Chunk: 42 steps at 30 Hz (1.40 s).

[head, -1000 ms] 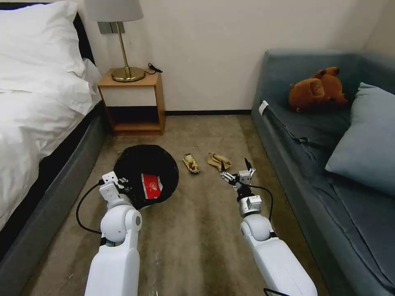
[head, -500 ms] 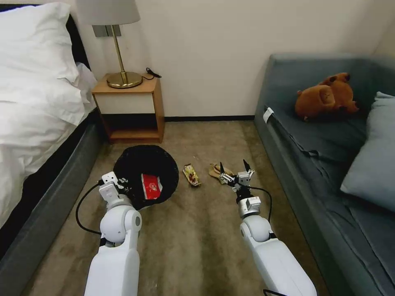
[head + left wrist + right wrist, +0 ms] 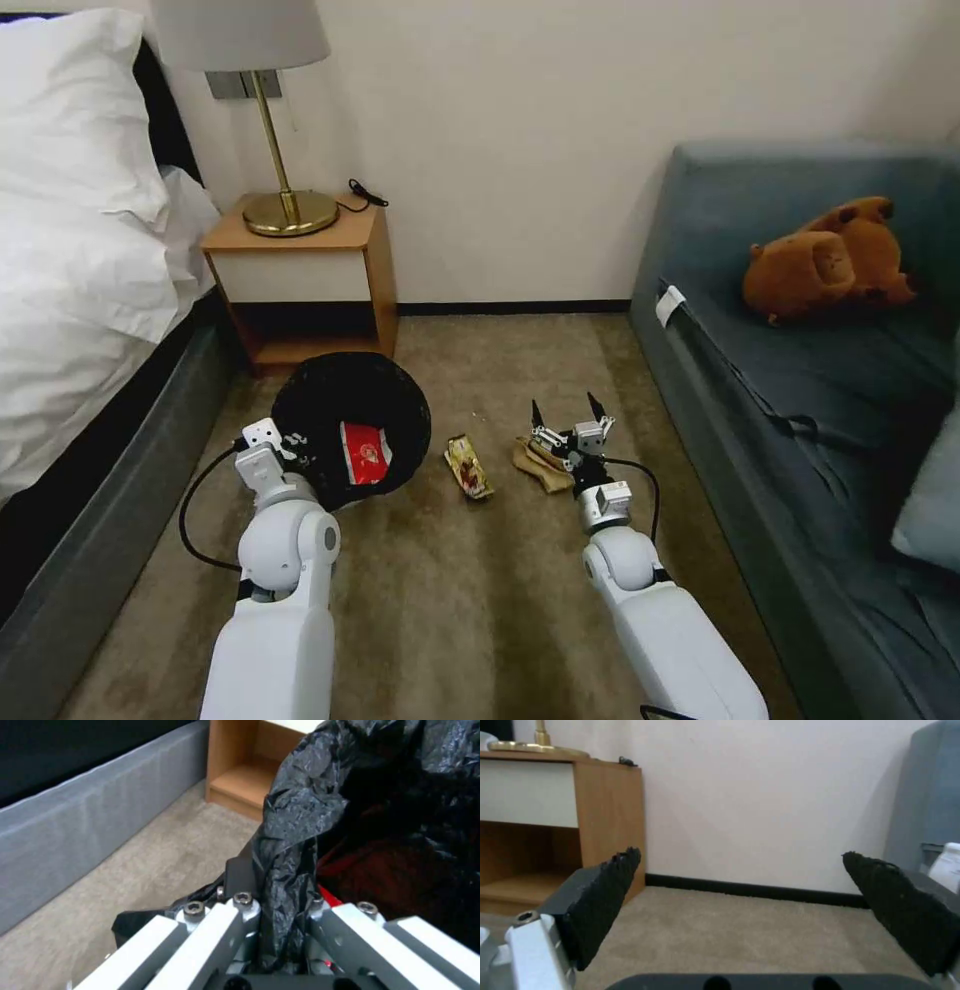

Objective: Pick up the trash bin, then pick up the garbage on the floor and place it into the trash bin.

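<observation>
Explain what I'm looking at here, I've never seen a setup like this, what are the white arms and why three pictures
It is a two-armed robot in a bedroom. One picture looks down from its head; the other two come from cameras on its wrists. The left gripper is shut on the rim of the bin, pinching its black bag, as the left wrist view shows close up. A red-white packet already lies inside. The right gripper is open above a banana peel on the carpet; its wrist view looks between the two fingers toward the wall. A snack wrapper lies between bin and peel. Around are a bed, nightstand and sofa.
</observation>
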Motion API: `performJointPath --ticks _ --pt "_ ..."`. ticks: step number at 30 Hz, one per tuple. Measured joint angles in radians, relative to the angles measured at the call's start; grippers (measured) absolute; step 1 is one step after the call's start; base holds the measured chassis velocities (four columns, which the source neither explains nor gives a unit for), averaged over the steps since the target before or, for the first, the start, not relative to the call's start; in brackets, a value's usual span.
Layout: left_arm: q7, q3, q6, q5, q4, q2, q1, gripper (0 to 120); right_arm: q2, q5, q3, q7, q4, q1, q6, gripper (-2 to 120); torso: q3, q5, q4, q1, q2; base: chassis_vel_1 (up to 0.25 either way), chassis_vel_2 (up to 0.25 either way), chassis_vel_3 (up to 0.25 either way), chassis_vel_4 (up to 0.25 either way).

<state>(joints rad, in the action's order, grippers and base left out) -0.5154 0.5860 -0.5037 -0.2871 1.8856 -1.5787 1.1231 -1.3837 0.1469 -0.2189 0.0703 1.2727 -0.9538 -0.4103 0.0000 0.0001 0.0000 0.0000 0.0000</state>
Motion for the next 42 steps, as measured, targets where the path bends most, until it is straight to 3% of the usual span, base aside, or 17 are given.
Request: performJointPath --ticks 13,20,22,23,27,31,35,42 --pt "-0.001 -0.003 0.000 0.001 -0.003 -0.002 0.000 2 0.045 0.001 0.042 -0.066 -0.095 0.022 -0.062 100 0.000 -0.0001 0.0000 0.000 0.000 -0.088 0.077 0.094 -0.086" --pt "-0.003 -0.010 -0.002 0.008 0.006 -0.013 0.000 2 0.113 -0.009 0.064 -0.314 -0.120 0.048 0.053 100 0.000 0.0000 0.0000 0.000 0.000 0.000 0.000 0.000 0.000" --pt "-0.003 -0.011 -0.002 0.008 0.007 -0.014 0.000 2 0.119 -0.011 0.064 -0.345 -0.125 0.053 0.066 100 0.000 0.0001 -0.0001 0.000 0.000 0.000 0.000 0.000 0.000" --pt "-0.003 -0.012 -0.003 0.009 0.008 -0.016 0.000 2 0.127 -0.022 0.061 -0.431 -0.141 0.064 0.099 100 0.000 -0.0001 -0.0001 0.000 0.000 0.000 0.000 0.000 0.000" --pt "-0.003 -0.011 -0.003 0.009 0.009 -0.015 0.005 2 0.126 -0.078 0.051 -0.549 -0.204 0.102 0.145 100 0.000 0.0000 -0.0001 0.000 0.000 0.000 0.000 0.000 0.000" --pt "-0.003 -0.007 -0.003 0.005 0.012 -0.012 0.007 2 0.110 -0.151 0.040 -0.566 -0.275 0.145 0.156 100 0.000 -0.0002 0.0000 0.000 0.000 0.000 0.000 0.000 0.000" --pt "-0.003 0.000 -0.003 -0.003 0.022 -0.007 0.011 2 0.078 -0.298 0.047 -0.475 -0.425 0.238 0.202 100 0.000 -0.0001 0.0001 0.000 0.000 0.000 0.000 0.000 0.000" --pt "-0.006 0.007 -0.005 -0.007 0.029 -0.010 0.009 2 0.064 -0.380 0.049 -0.471 -0.537 0.294 0.235 100 0.000 -0.0002 0.0001 0.000 0.000 0.000 0.000 0.000 0.000"
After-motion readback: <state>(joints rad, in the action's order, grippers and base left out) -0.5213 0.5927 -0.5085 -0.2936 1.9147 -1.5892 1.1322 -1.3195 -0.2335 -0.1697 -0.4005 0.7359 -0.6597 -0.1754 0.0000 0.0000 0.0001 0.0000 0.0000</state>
